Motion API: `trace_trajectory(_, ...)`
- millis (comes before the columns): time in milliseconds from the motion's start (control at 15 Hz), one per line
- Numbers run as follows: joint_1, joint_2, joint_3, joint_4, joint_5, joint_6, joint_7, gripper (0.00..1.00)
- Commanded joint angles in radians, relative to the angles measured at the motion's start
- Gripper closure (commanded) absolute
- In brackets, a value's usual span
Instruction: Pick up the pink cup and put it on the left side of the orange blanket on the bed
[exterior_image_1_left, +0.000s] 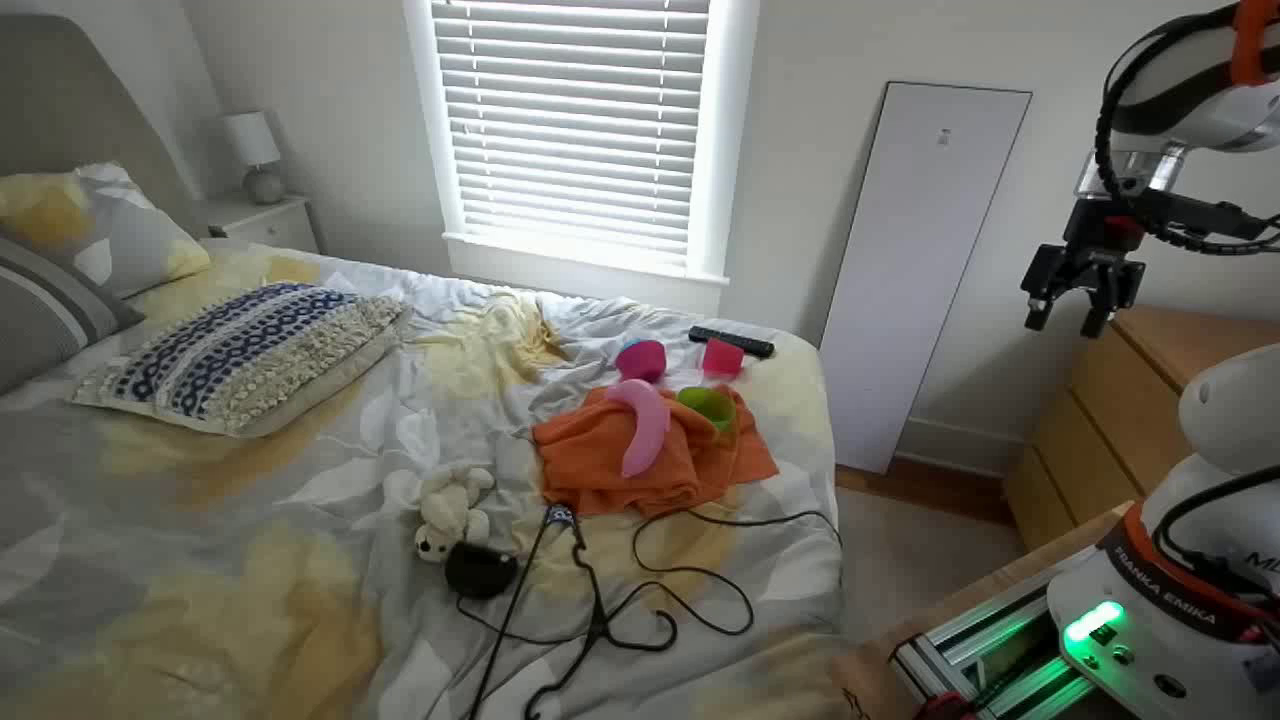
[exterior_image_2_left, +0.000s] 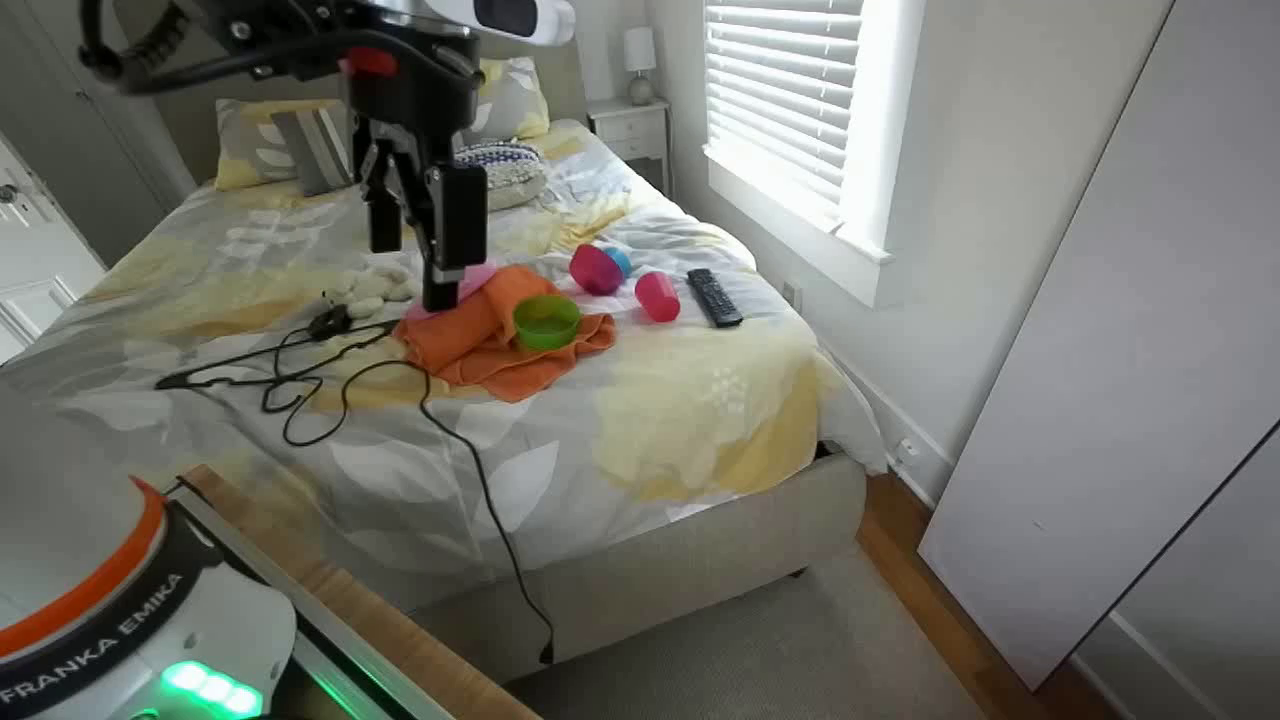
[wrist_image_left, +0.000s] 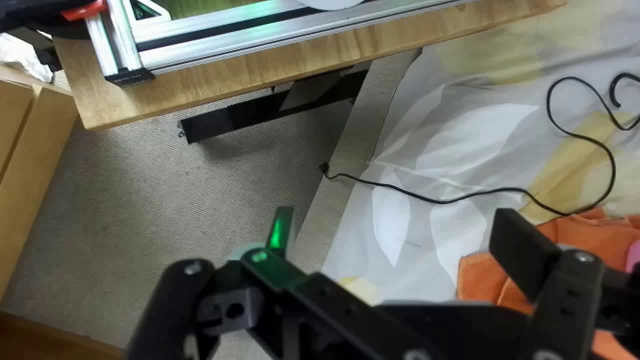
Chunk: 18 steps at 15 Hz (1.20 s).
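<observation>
The pink cup (exterior_image_1_left: 722, 358) lies on the bed behind the orange blanket in an exterior view. It also shows in an exterior view (exterior_image_2_left: 657, 297), lying tilted or on its side between a magenta bowl and a black remote. The crumpled orange blanket (exterior_image_1_left: 590, 450) lies on the bed, also in an exterior view (exterior_image_2_left: 500, 375), and partly in the wrist view (wrist_image_left: 480, 277). My gripper (exterior_image_1_left: 1066, 318) is raised well above bed height, apart from the cup and blanket. It also shows in an exterior view (exterior_image_2_left: 412, 275). In the wrist view my gripper (wrist_image_left: 395, 220) is open and empty; the cup is out of that view.
A pink banana-shaped toy (exterior_image_1_left: 643, 425) and a green bowl (exterior_image_2_left: 547, 322) lie on the blanket. The magenta bowl (exterior_image_1_left: 640, 362) and remote (exterior_image_2_left: 713, 298) are near the cup. A black hanger (exterior_image_1_left: 597, 625), cable (wrist_image_left: 450, 201) and white plush toy (exterior_image_1_left: 450, 510) lie on the bed.
</observation>
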Motion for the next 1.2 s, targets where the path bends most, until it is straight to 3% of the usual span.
trace_trajectory(0, -0.013, 0.002, 0.012, 0.002, 0.007, -0.002, -0.007, 0.00)
trace_trajectory(467, -0.013, 0.002, 0.012, 0.002, 0.007, -0.002, -0.007, 0.00)
trace_trajectory(533, 0.000, 0.000, 0.038, 0.004, 0.018, 0.014, 0.024, 0.00)
trace_trajectory(667, 0.034, 0.004, 0.103, 0.012, 0.044, 0.045, 0.083, 0.00)
trace_trajectory(800, 0.084, 0.025, 0.210, 0.036, 0.095, 0.073, 0.202, 0.00)
trace_trajectory(933, 0.129, 0.080, 0.318, 0.079, 0.152, 0.122, 0.352, 0.00)
trace_trajectory(1133, 0.139, 0.193, 0.496, 0.154, 0.159, 0.283, 0.610, 0.00)
